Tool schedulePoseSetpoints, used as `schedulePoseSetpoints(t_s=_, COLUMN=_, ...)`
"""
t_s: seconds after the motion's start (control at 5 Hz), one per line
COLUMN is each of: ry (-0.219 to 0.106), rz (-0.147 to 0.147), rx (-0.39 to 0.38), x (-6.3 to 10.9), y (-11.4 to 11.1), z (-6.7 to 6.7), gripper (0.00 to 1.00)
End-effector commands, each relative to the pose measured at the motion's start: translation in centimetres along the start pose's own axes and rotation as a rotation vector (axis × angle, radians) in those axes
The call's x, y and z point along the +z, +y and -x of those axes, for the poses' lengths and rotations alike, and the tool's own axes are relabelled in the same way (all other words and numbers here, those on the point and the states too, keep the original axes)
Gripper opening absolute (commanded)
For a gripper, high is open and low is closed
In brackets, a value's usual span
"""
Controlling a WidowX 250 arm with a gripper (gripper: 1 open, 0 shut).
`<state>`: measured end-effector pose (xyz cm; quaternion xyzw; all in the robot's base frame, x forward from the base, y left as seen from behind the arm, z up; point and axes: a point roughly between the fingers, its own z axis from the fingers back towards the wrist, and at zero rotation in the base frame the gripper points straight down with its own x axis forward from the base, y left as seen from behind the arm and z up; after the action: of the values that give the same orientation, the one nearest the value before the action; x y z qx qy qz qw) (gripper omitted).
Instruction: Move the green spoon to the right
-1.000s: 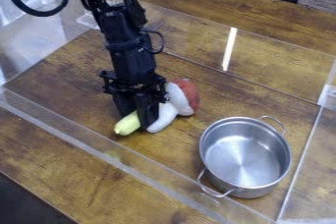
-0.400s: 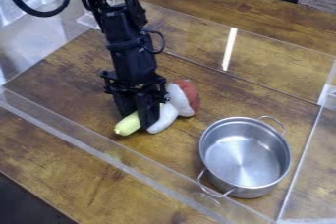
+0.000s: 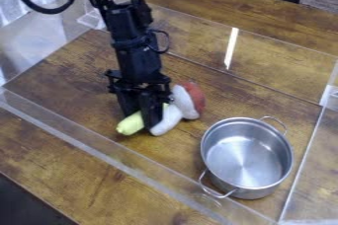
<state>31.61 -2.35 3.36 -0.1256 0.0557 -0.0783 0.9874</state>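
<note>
The black gripper (image 3: 142, 108) is pointing steeply down with its jaws clenched on the green spoon (image 3: 129, 124), whose yellow-green handle end is poking out just below and to the near-left of the jaws, close to the wooden surface (image 3: 79, 81). The mushroom toy (image 3: 180, 108) is lying right beside the jaws, apparently touching them, and the steel pot (image 3: 246, 155) is sitting well off toward the right. To do this well, I judge the arm should be keeping the spoon gripped firmly while clearing the surface and steering around the toy and pot.

wooden table (image 3: 79, 96), steel pot (image 3: 246, 156), mushroom toy (image 3: 176, 111)
</note>
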Motion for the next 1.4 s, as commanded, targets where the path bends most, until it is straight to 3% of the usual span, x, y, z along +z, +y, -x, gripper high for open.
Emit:
schedulePoseSetpoints(t_s=0.0, ry=-0.093, rz=-0.046, rx=-0.061, x=4.4, y=-1.9, z=-1.5, gripper=0.0)
schedulePoseSetpoints(t_s=0.4, ry=-0.167, rz=-0.06, rx=-0.114, x=9.0, y=-4.2, z=-3.1, gripper=0.0)
schedulePoseSetpoints(t_s=0.6, ry=-0.184, rz=-0.059, rx=-0.14, x=10.0, y=-5.3, z=-4.4, gripper=0.0)
schedulePoseSetpoints(t_s=0.8, ry=-0.188, rz=-0.06, rx=-0.167, x=10.1, y=-6.1, z=-6.0, gripper=0.0)
schedulePoseSetpoints(t_s=1.2, ry=-0.174, rz=-0.067, rx=-0.201, x=8.6, y=-6.8, z=-8.5, gripper=0.0)
